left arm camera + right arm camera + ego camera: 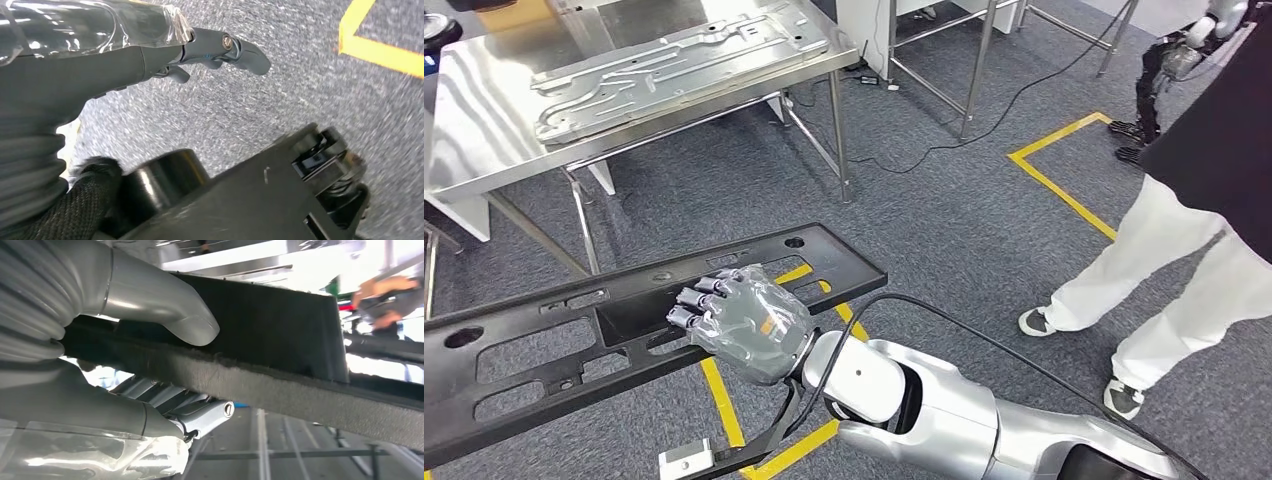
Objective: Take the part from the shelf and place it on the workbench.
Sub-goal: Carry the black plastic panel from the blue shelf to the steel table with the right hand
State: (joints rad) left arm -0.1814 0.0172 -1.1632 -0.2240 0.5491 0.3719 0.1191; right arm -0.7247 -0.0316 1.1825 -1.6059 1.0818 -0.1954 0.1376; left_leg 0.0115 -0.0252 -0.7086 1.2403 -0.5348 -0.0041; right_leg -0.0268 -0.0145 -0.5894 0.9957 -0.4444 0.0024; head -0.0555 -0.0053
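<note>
The part is a long black plastic panel (544,340) with cut-outs, held level low in the head view and reaching off the left edge. My right hand (744,320) grips it near its right end, fingers lying over the top face. In the right wrist view the thumb (165,310) presses one face of the black panel (280,325) and the fingers (200,412) curl against the other. The steel workbench (484,110) stands at the upper left, beyond the panel. My left hand (100,55) hangs over the grey carpet with nothing in it, its fingers loosely extended.
A stamped metal sheet (674,60) lies on the workbench. A person in white trousers (1164,260) stands at the right. Yellow tape lines (1064,190) and a black cable (984,130) cross the carpet. Another steel frame (974,60) stands behind, and another robot's legs (1149,90) are at the far right.
</note>
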